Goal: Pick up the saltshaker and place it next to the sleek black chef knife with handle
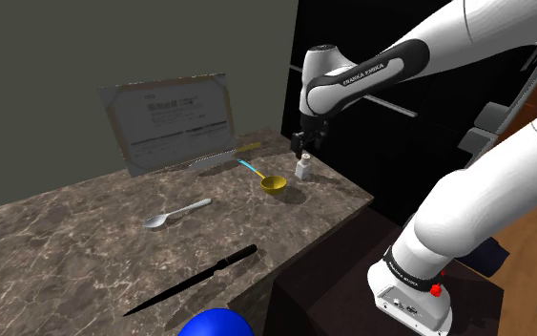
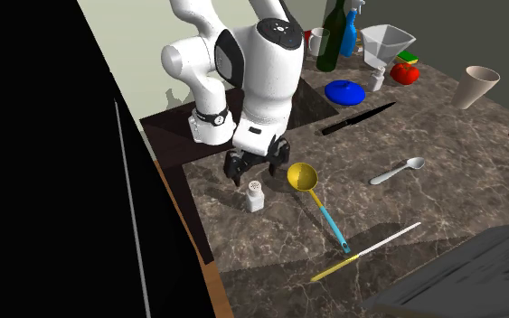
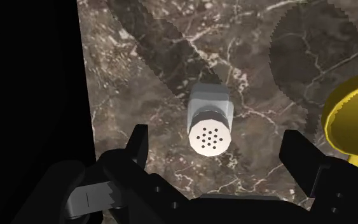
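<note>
One small pale saltshaker [image 3: 209, 118] with a round perforated cap stands upright on the dark marbled counter [image 1: 56, 229]. It is close to the counter edge on the side of the arm's stand and just beside the bowl of the single yellow ladle [image 2: 302, 175], whose blue handle runs away from it. The one black gripper [image 2: 255, 173] hangs straight above the saltshaker with its two fingers [image 3: 137, 145] spread wide, one to each side of the cap and neither touching it, so nothing is held. The one black chef knife [image 2: 359, 118] lies flat, well apart from the saltshaker, toward the shoulder view's lower left and near one blue domed lid [image 2: 344, 91]. Between knife and ladle lies one pale spoon [image 2: 397, 172]. One knife with a yellow handle and a pale blade lies past the tip of the ladle's handle, near one framed sheet [image 1: 171, 119] propped up by the wall. At the far end in the second exterior view stand two bottles, a dark green bottle [image 2: 331, 36] and a blue spray bottle [image 2: 352, 27]. Beside them are one white funnel-shaped vessel [image 2: 386, 41] and one small grey shaker [image 2: 376, 79], and one tan cup [image 2: 476, 86] stands farther toward that view's right.
</note>
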You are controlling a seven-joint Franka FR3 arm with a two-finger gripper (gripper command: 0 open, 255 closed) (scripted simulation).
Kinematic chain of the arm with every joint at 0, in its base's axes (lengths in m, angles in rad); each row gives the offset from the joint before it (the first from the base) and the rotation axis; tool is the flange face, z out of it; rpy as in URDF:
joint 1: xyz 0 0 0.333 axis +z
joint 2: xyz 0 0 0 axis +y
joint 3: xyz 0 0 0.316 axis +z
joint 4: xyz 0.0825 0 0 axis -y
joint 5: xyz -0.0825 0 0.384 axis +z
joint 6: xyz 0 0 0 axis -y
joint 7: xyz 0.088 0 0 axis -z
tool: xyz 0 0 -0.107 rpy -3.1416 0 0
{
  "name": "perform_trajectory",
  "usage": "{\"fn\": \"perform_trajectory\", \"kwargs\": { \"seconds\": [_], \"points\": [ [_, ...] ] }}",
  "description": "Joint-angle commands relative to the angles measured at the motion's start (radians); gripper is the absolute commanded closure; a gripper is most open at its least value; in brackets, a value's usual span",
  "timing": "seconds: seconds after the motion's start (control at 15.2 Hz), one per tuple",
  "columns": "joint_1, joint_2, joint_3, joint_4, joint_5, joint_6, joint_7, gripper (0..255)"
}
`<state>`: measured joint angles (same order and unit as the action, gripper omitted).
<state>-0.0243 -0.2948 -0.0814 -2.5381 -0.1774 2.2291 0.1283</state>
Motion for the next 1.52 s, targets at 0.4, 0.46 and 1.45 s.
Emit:
{"fn": "perform_trajectory", "kwargs": {
  "seconds": [0.4,0.46,1.45],
  "points": [
    [-0.006,0.053,-0.006,-0.031,-0.01,0.086,0.005,0],
    [-0.006,0.053,-0.006,-0.031,-0.01,0.086,0.005,0],
    [-0.005,0.043,-0.006,-0.025,-0.009,0.071,0.003,255]
  ]
}}
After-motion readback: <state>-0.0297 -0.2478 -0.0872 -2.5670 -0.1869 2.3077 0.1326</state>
